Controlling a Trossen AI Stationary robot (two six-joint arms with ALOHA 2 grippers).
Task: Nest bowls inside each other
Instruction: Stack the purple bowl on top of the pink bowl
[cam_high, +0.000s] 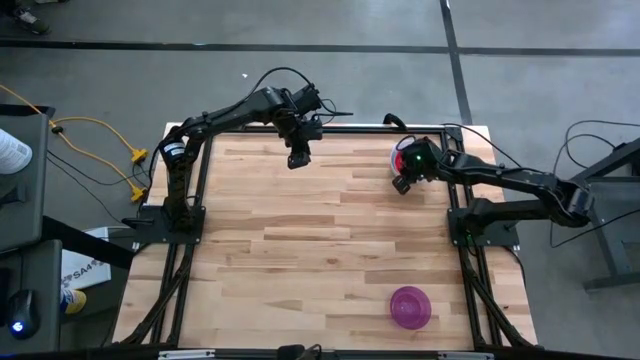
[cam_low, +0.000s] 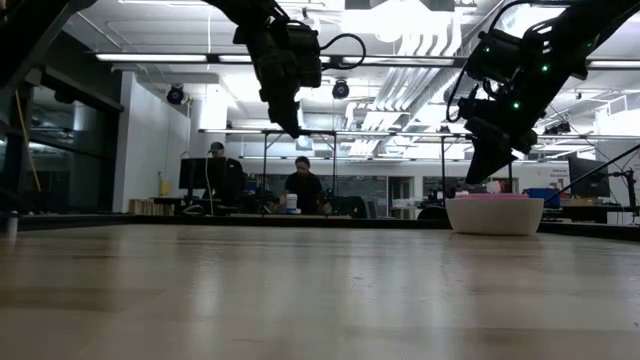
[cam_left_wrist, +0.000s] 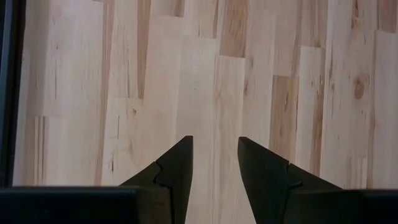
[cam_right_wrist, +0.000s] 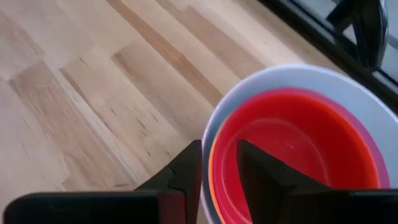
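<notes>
Where legible — perhaps no bowls (cam_right_wrist: 298, 149) lettering.

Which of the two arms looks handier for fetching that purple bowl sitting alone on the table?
Probably the right one. The purple bowl lies on its side of the table. The right gripper hangs over the stacked bowls; the left gripper hovers over bare wood, farther away.

worktop (cam_high: 300, 250): nested bowls (cam_high: 403, 157) at far right edge, one seated inside another | right gripper (cam_high: 403, 183) just above that stack's near rim | lone bowl (cam_high: 410, 307) at near right, well apart | left gripper (cam_high: 298, 158) over far middle
</notes>
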